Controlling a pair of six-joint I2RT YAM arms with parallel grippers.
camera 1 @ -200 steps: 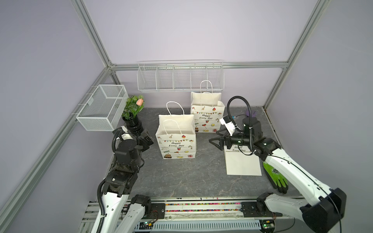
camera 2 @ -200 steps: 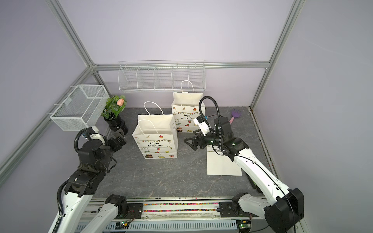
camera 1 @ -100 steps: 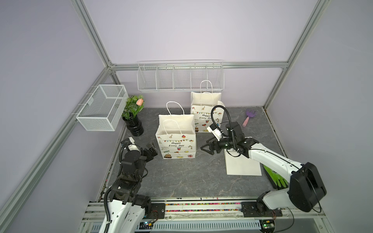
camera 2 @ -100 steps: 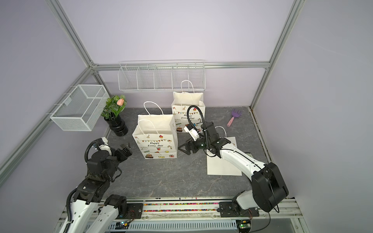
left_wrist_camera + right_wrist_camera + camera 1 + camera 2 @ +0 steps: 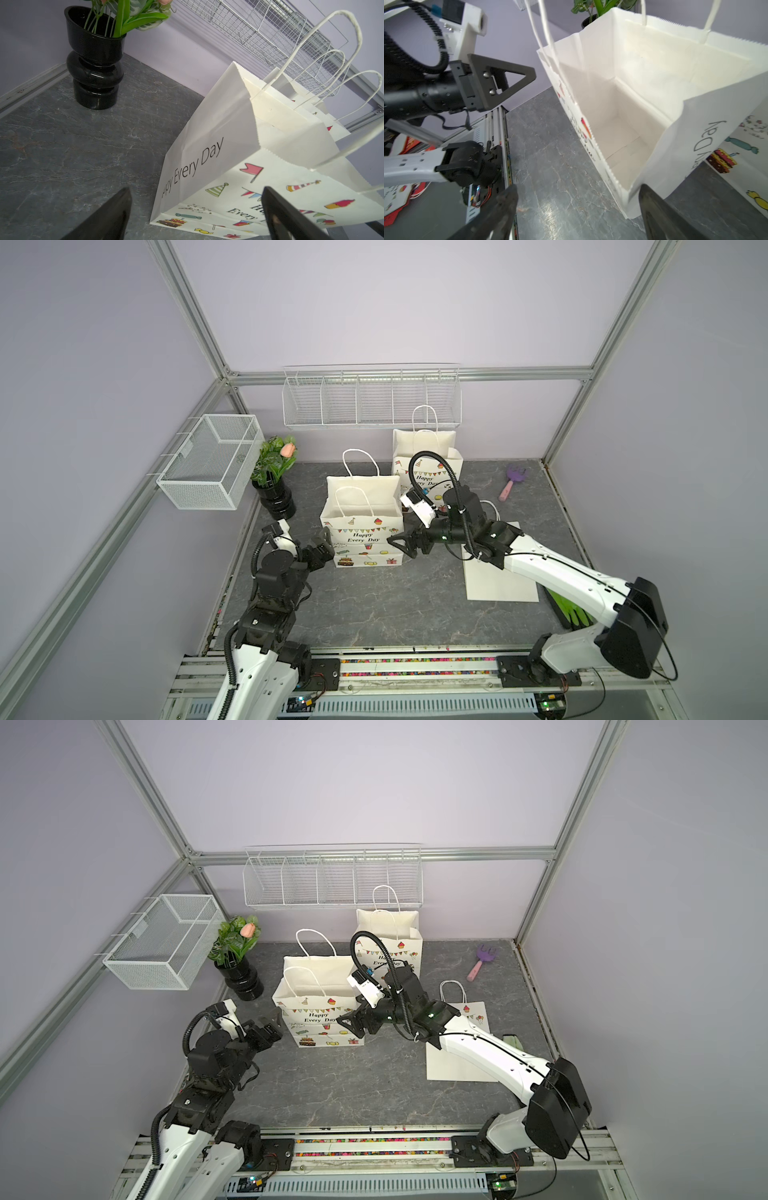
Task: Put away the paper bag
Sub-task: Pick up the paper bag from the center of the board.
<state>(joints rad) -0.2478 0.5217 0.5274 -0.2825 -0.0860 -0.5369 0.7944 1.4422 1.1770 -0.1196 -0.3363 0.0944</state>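
Observation:
A white paper bag (image 5: 361,526) printed "Happy Every Day" stands open and upright mid-table, seen in both top views (image 5: 320,1002). My left gripper (image 5: 326,545) is open at its lower left side; in the left wrist view the bag (image 5: 207,145) has its bottom corner between the spread jaws of that gripper (image 5: 196,189). My right gripper (image 5: 401,545) is open at the bag's right side. In the right wrist view the empty bag (image 5: 633,83) has a top corner beside one finger of the gripper (image 5: 578,186), not clamped.
A second upright bag (image 5: 428,456) stands behind. A flat bag (image 5: 498,585) lies under my right arm. A black vase with flowers (image 5: 276,497), a wire basket (image 5: 212,462), a wire shelf (image 5: 370,400), a purple tool (image 5: 513,481) and a green glove (image 5: 573,610) surround them.
My right gripper has swung left from above the flat bag to the front bag's right side. My left gripper has come down at the bag's left side.

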